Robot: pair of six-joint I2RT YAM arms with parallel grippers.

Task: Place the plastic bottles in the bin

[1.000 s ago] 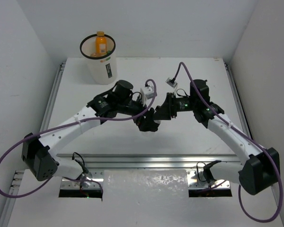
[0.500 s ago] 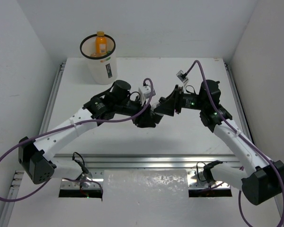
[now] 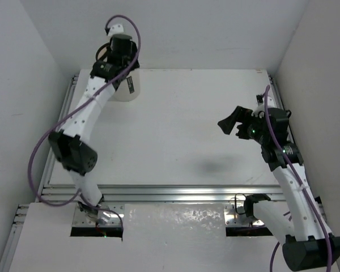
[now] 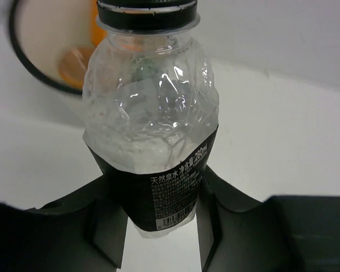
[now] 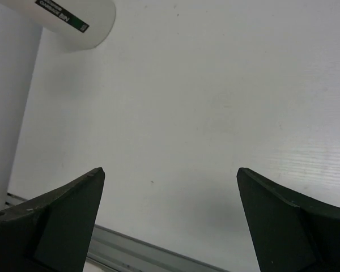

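Note:
A clear plastic bottle (image 4: 150, 113) with a black cap and a black label stands between the fingers of my left gripper (image 4: 160, 221), which is shut on its lower part. Just beyond it is the bin's black rim (image 4: 18, 59), with an orange bottle (image 4: 73, 67) inside. In the top view my left wrist (image 3: 120, 48) hangs over the bin (image 3: 128, 88) at the back left and hides its mouth and the held bottle. My right gripper (image 3: 231, 123) (image 5: 170, 170) is open and empty above the right side of the table.
White walls close in the table on the left, back and right. The bin (image 5: 73, 17) stands in the back-left corner near the wall. A metal rail (image 3: 170, 192) runs along the table's near edge.
The two grippers met at the table's middle. My left shut on the bottle, my right opened and drew back right. The left arm swung to the bin with the bottle.

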